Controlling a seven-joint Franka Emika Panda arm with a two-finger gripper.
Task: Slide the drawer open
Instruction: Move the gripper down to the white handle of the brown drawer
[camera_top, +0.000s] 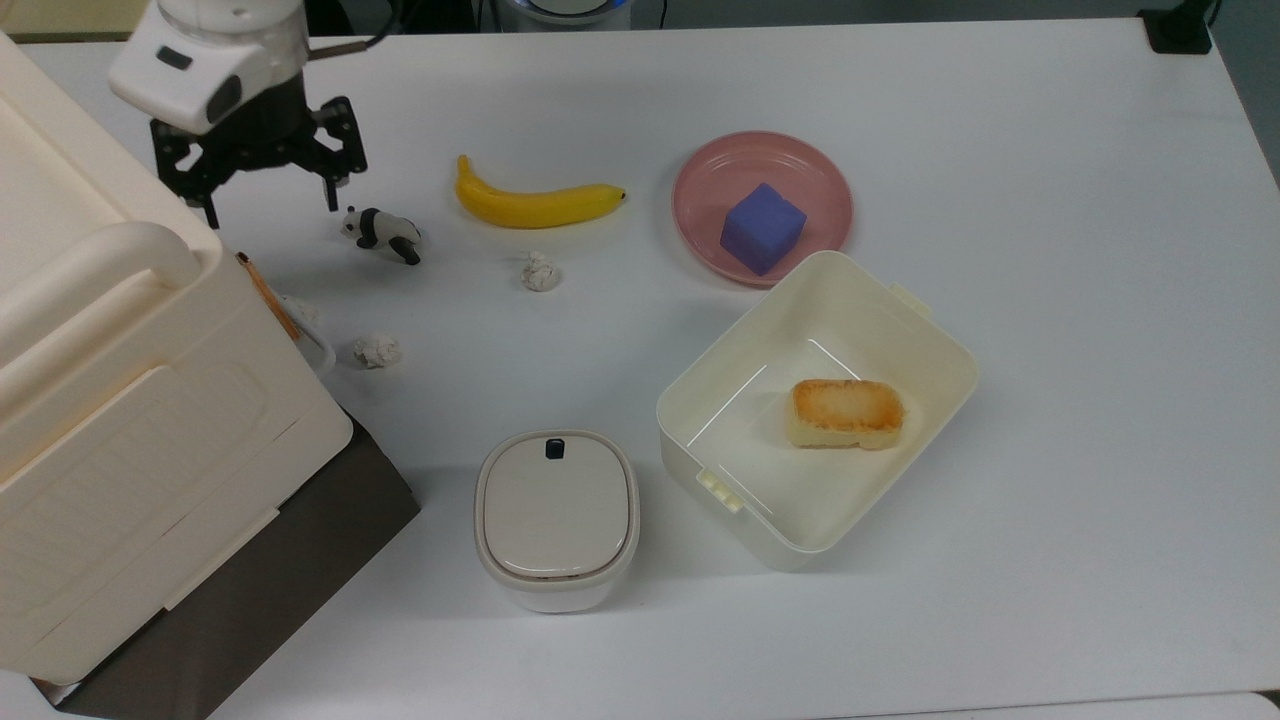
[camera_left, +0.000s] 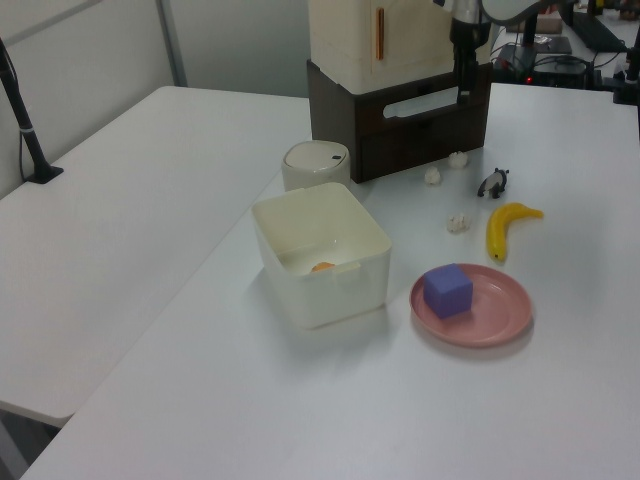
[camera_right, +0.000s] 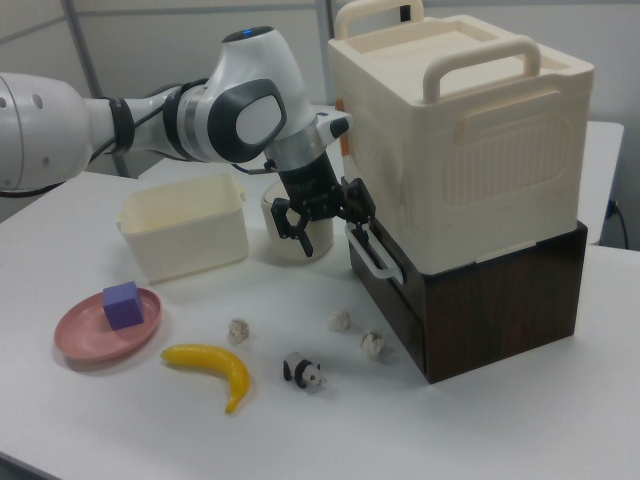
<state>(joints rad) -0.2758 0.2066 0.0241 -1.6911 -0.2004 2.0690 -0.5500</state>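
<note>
We see a white table (camera_top: 1050, 150), a yellow banana (camera_top: 535, 204), a pink plate (camera_top: 700, 185) with a purple-blue cube (camera_top: 762, 228), a black-and-white panda (camera_top: 380, 230), a dark brown drawer (camera_right: 395, 300) with a white handle (camera_right: 368, 252), and a cream box (camera_right: 470, 130) with an orange strip.
</note>
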